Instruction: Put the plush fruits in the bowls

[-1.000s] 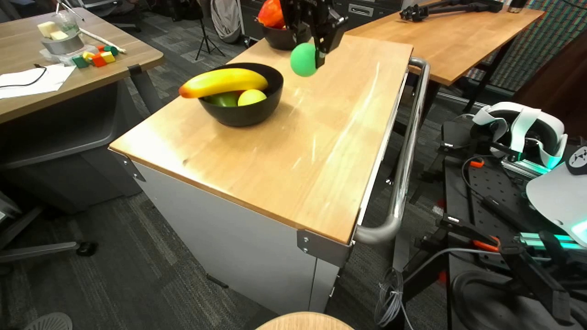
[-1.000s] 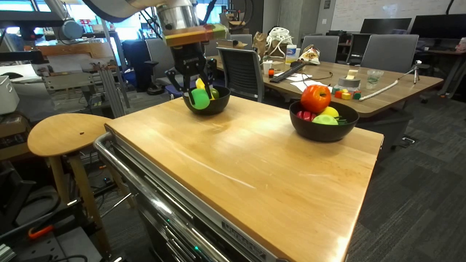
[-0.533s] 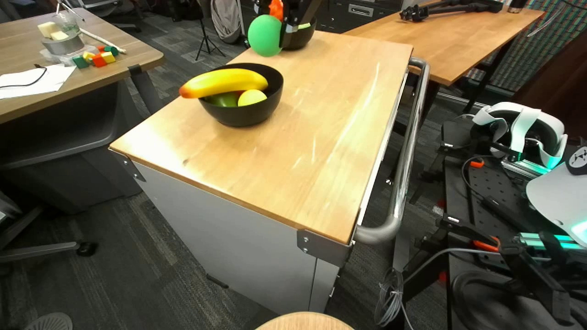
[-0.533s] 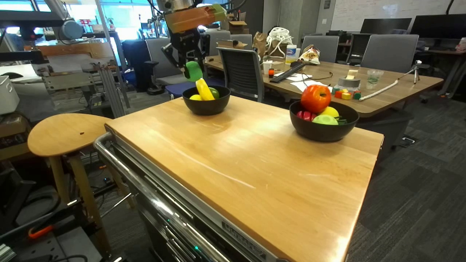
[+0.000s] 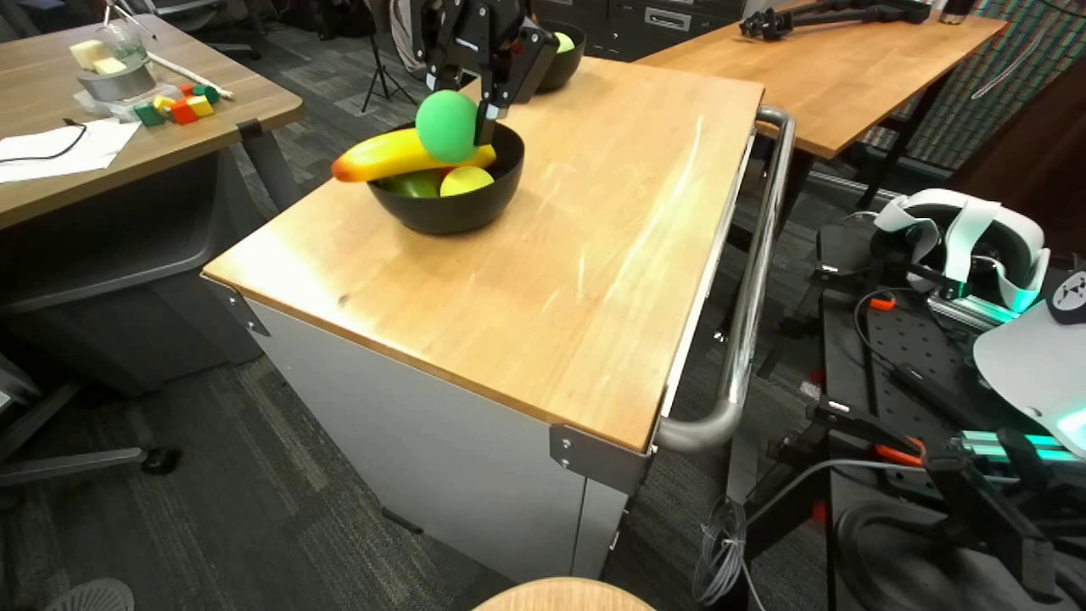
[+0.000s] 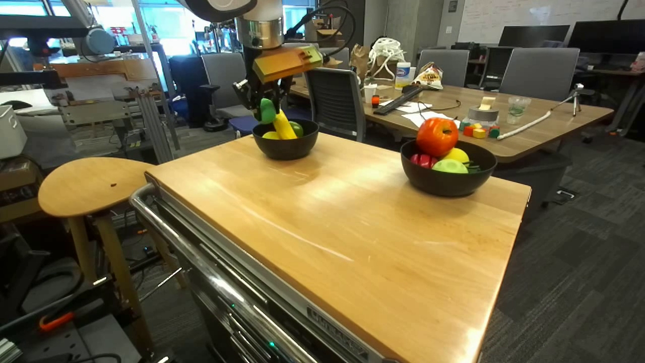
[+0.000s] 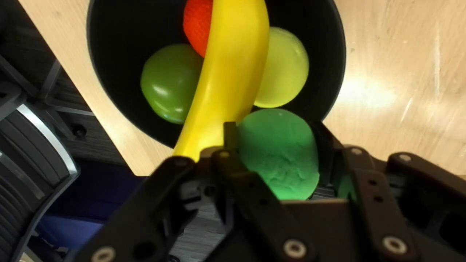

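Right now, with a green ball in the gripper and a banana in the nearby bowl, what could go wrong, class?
Lowered here, the gripper might nudge the banana, whose end juts past the rim of the bowl, and tip it out.
Released, the green ball could bounce off the banana, which lies across the bowl's middle.
Anything that spills might roll off the tabletop, since the bowl stands close to its edge.

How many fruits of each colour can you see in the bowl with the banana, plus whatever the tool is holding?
Yellow banana: 1
Red fruit: 1, partly hidden
Dark green fruit: 1
Yellow-green fruit: 1
Bright green fruit, held by the tool: 1
Total: 5 (4 in the bowl, 1 in the tool)
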Motion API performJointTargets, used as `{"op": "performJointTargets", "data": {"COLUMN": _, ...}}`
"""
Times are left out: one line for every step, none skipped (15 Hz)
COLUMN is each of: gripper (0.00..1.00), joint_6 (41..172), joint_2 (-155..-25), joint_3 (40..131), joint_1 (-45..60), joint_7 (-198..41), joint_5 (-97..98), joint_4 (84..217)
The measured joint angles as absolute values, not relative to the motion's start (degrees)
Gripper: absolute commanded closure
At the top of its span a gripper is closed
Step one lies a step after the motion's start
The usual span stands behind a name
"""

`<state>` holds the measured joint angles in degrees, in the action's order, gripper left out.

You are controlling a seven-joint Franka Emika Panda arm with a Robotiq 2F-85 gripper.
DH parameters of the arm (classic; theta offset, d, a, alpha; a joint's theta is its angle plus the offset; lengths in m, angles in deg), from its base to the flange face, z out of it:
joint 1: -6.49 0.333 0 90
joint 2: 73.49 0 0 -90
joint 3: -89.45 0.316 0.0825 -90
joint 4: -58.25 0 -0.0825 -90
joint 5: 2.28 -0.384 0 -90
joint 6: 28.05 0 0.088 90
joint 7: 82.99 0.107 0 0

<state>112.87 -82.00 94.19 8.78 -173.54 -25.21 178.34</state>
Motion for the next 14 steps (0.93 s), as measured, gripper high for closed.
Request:
{"op": "performJointTargets", "data": {"gripper": 0.69, "joint_6": 112.8, "joint_2": -83.0, "joint_3": 94.2, "joint_1": 8.6, "joint_7": -173.6, "joint_5": -25.2, "joint_4": 177.7}}
{"op": "performJointTargets", "data": {"gripper": 0.25, "joint_6": 112.8, "joint_2": -83.8, "joint_3": 94.2, "joint_1": 8.5, "joint_7": -173.6, "joint_5": -25.2, "joint_4": 177.2}}
{"op": "performJointTargets", "data": {"gripper": 0.25, "joint_6": 112.7, "joint_2": -84.6, "joint_3": 94.2, "joint_1": 8.3, "joint_7": -173.6, "joint_5": -25.2, "joint_4": 176.7}}
{"op": "performJointTargets", "data": {"gripper": 0.24, "joint_6": 112.6, "joint_2": -85.1, "joint_3": 94.2, "joint_1": 8.1, "joint_7": -173.6, "joint_5": -25.2, "joint_4": 176.2}}
{"op": "performJointTargets", "data": {"gripper": 0.17, "joint_6": 112.2, "joint_2": -85.6, "joint_3": 94.2, "joint_1": 7.8, "joint_7": -173.6, "joint_5": -25.2, "joint_4": 175.8}}
{"op": "performJointTargets", "data": {"gripper": 0.10, "joint_6": 111.7, "joint_2": -85.9, "joint_3": 94.2, "joint_1": 7.4, "joint_7": -173.6, "joint_5": -25.2, "joint_4": 175.5}}
{"op": "performJointTargets", "data": {"gripper": 0.02, "joint_6": 110.9, "joint_2": -86.1, "joint_3": 94.2, "joint_1": 7.0, "joint_7": -173.5, "joint_5": -25.2, "joint_4": 175.2}}
{"op": "performJointTargets", "data": {"gripper": 0.00, "joint_6": 109.9, "joint_2": -86.2, "joint_3": 94.2, "joint_1": 6.6, "joint_7": -173.2, "joint_5": -25.0, "joint_4": 175.1}}
{"op": "performJointTargets", "data": {"gripper": 0.00, "joint_6": 108.3, "joint_2": -86.1, "joint_3": 94.1, "joint_1": 6.2, "joint_7": -172.5, "joint_5": -24.4, "joint_4": 175.0}}
{"op": "performJointTargets", "data": {"gripper": 0.00, "joint_6": 106.5, "joint_2": -85.8, "joint_3": 93.9, "joint_1": 5.8, "joint_7": -171.3, "joint_5": -23.2, "joint_4": 175.0}}
{"op": "performJointTargets", "data": {"gripper": 0.00, "joint_6": 104.6, "joint_2": -85.3, "joint_3": 93.7, "joint_1": 5.6, "joint_7": -169.9, "joint_5": -21.8, "joint_4": 175.0}}
{"op": "performJointTargets", "data": {"gripper": 0.00, "joint_6": 102.5, "joint_2": -84.3, "joint_3": 93.4, "joint_1": 5.4, "joint_7": -168.5, "joint_5": -20.4, "joint_4": 175.1}}
{"op": "performJointTargets", "data": {"gripper": 0.00, "joint_6": 100.3, "joint_2": -82.8, "joint_3": 93.1, "joint_1": 5.3, "joint_7": -166.9, "joint_5": -19.0, "joint_4": 175.3}}
{"op": "performJointTargets", "data": {"gripper": 0.00, "joint_6": 97.9, "joint_2": -80.9, "joint_3": 92.7, "joint_1": 5.2, "joint_7": -165.6, "joint_5": -17.7, "joint_4": 175.7}}
